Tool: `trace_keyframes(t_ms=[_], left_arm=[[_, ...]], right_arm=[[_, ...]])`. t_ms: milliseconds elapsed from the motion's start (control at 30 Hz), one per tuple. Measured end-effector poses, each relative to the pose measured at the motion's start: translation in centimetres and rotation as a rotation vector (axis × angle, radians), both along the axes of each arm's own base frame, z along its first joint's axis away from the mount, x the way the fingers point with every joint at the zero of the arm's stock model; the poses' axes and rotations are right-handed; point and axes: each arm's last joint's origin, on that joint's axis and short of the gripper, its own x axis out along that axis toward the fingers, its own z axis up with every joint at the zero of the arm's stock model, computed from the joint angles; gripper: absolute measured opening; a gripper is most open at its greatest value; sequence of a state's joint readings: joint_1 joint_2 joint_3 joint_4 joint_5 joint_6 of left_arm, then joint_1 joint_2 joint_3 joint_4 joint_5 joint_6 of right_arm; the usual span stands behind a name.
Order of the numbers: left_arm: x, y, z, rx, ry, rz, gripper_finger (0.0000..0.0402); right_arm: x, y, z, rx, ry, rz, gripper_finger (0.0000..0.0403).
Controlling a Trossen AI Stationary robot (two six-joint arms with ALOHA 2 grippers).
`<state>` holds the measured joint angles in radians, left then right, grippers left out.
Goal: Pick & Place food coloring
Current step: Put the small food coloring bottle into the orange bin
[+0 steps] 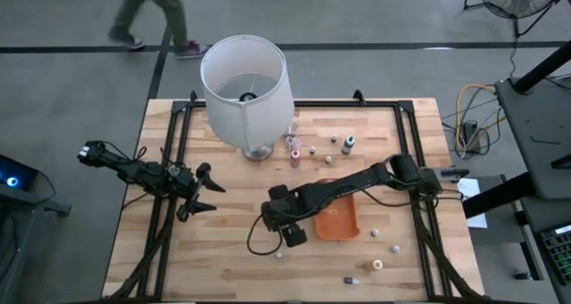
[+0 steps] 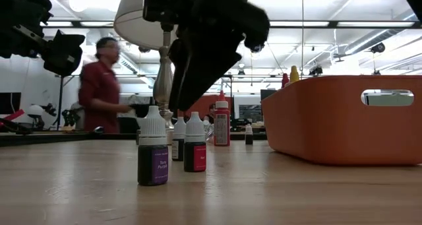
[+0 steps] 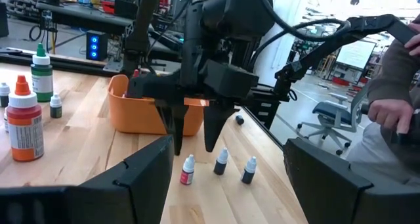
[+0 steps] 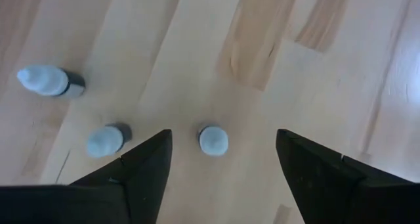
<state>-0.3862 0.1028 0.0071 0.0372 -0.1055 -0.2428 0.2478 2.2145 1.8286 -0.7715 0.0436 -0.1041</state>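
Note:
Three tiny food coloring bottles with white caps stand on the wood below my right gripper [image 4: 223, 152]. One bottle [image 4: 212, 140] shows between its open fingers and two more [image 4: 105, 140] [image 4: 49, 81] stand beside it. In the low view these bottles [image 2: 153, 156] [image 2: 195, 149] [image 2: 179, 146] stand upright, with the right gripper [image 2: 198, 86] pointing down just above them. In the high view the right gripper [image 1: 284, 225] is left of the orange tray [image 1: 337, 219]. My left gripper [image 1: 207, 195] hangs open over the table's left half.
A big white lamp [image 1: 245, 90] stands at the far middle. A red bottle [image 1: 294, 152], a green-capped bottle [image 1: 348, 143] and several tiny bottles [image 1: 377, 265] are scattered around the tray. A person [image 1: 152, 19] walks past the far edge; a hand [image 3: 394, 112] shows beyond the table.

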Motion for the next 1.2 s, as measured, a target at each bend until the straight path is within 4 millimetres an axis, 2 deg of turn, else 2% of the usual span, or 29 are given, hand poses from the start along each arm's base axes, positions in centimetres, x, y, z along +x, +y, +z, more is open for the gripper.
trace_keyframes(t_ms=[600,800,1000,1200], left_arm=[[0.0,0.0,0.0,0.000,0.000,0.000,0.0259],[0.0,0.0,0.0,0.000,0.000,0.000,0.0259],[0.0,0.0,0.0,0.000,0.000,0.000,0.0258],[0.0,0.0,0.0,0.000,0.000,0.000,0.0258]], right_arm=[[-0.4,-0.1,-3.0,0.002,-0.012,0.001,0.0234],[-0.5,-0.1,-3.2,0.002,-0.009,0.001,0.0222],[-0.5,-0.1,-3.2,0.003,-0.016,0.001,0.0195],[-0.4,-0.1,-3.2,0.005,-0.022,0.001,0.0150]])
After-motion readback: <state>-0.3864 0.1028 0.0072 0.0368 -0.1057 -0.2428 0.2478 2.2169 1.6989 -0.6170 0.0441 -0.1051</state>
